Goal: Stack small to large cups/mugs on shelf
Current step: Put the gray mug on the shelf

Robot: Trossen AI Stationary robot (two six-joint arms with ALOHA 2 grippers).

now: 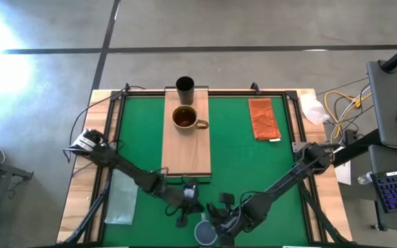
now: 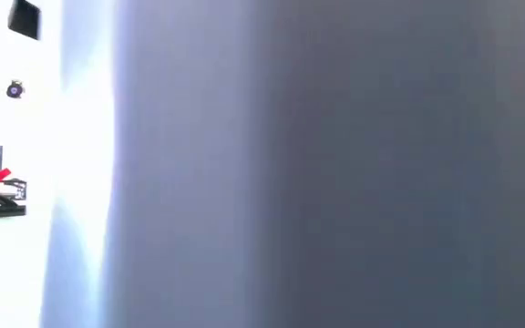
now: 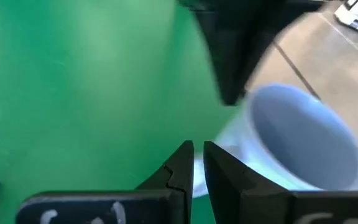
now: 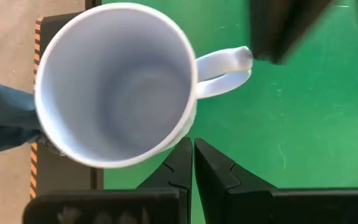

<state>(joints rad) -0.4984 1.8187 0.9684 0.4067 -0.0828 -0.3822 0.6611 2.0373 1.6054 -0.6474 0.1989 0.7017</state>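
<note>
the green tabletop (image 1: 247, 165) fills the centre of the high view. the shelf (image 1: 186, 155), a long light-wood board, lies upper centre. an orange cloth (image 1: 263, 118) lies to its right, well apart. the brown mug (image 1: 185, 118) stands on the shelf's upper half, and the black cup (image 1: 185, 86) stands just above it at the shelf's top end. the blue-grey mug (image 1: 205, 233) stands upright at bottom centre, off the shelf. the left end effector (image 1: 187, 210) sits just upper left of that mug with its fingers nearly together, holding nothing. the right end effector (image 1: 219, 219) is beside the mug's right side, its fingers likewise almost closed and empty.
</note>
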